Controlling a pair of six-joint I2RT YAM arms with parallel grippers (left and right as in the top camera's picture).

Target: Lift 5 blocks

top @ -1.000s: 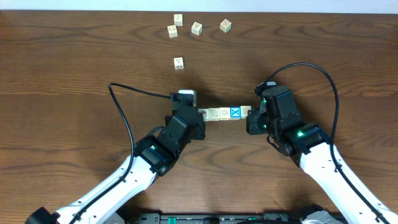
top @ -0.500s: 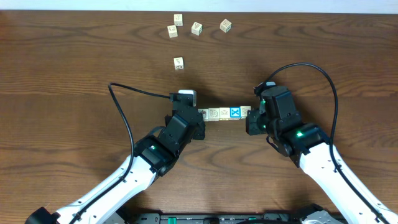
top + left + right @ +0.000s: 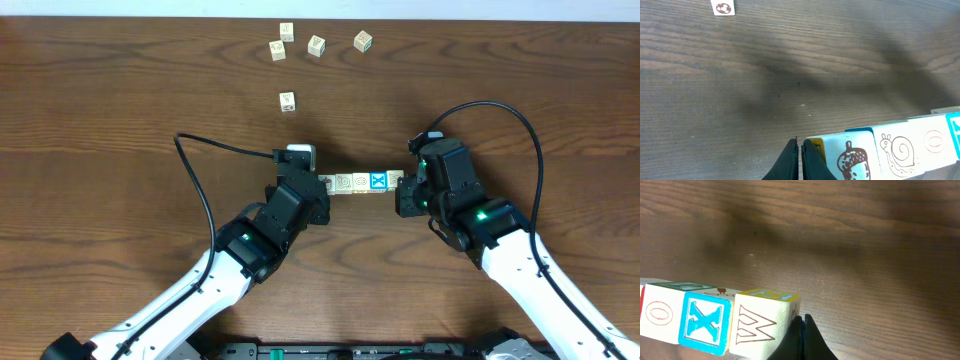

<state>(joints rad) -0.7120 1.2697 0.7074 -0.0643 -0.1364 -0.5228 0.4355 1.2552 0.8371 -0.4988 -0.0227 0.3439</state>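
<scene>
Five blocks form a straight row (image 3: 361,183) between my two grippers. From the left the row runs acorn block (image 3: 855,157), snail block (image 3: 897,150), oval block (image 3: 657,315), blue X block (image 3: 704,321) and W block (image 3: 760,327). My left gripper (image 3: 800,150) is shut, with its fingertips pressed against the acorn block's outer side. My right gripper (image 3: 801,325) is shut too, pressing on the W block's outer side. Neither gripper has anything between its fingers. The row is held up clear of the table.
Several loose cubes lie at the far side of the wooden table: a cluster (image 3: 277,49), (image 3: 316,45), a pale one (image 3: 363,41) and a single cube (image 3: 287,100), also visible as the cube (image 3: 723,7). A black cable (image 3: 215,148) trails from the left arm.
</scene>
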